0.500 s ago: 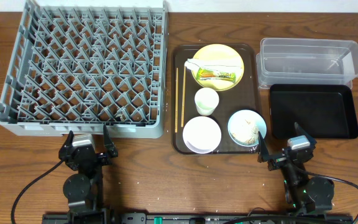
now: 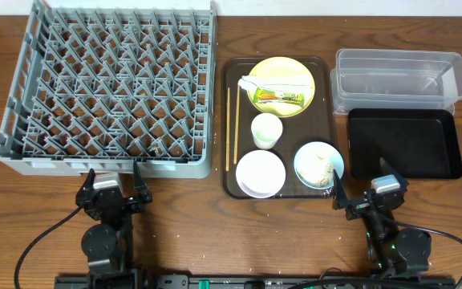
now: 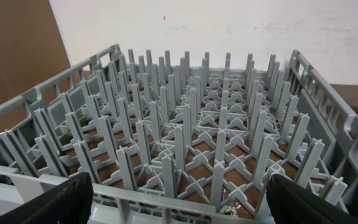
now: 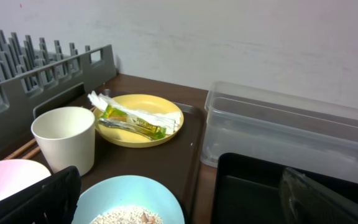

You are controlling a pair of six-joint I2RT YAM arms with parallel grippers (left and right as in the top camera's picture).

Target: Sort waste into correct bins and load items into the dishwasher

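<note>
L gripper [image 2: 113,173] & R gripper [image 2: 361,181] unmoved, jaws wide.

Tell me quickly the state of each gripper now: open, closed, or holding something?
Left gripper: open, holding nothing.
Right gripper: open, holding nothing.

In the right wrist view the bottom edge cuts off the blue bowl [image 4: 129,202], and the corner cuts off the white bowl [image 4: 8,177]. The cup [image 4: 64,140] hides most of the chopsticks [image 4: 18,150]. A blurry finger [image 4: 328,199] of the right pincer [image 4: 179,190] covers part of the black tray [image 4: 247,180]. In the left wrist view the rack [image 3: 185,143] runs off the bottom edge, and the left pincer [image 3: 180,190] shows only two dark tips.
</note>
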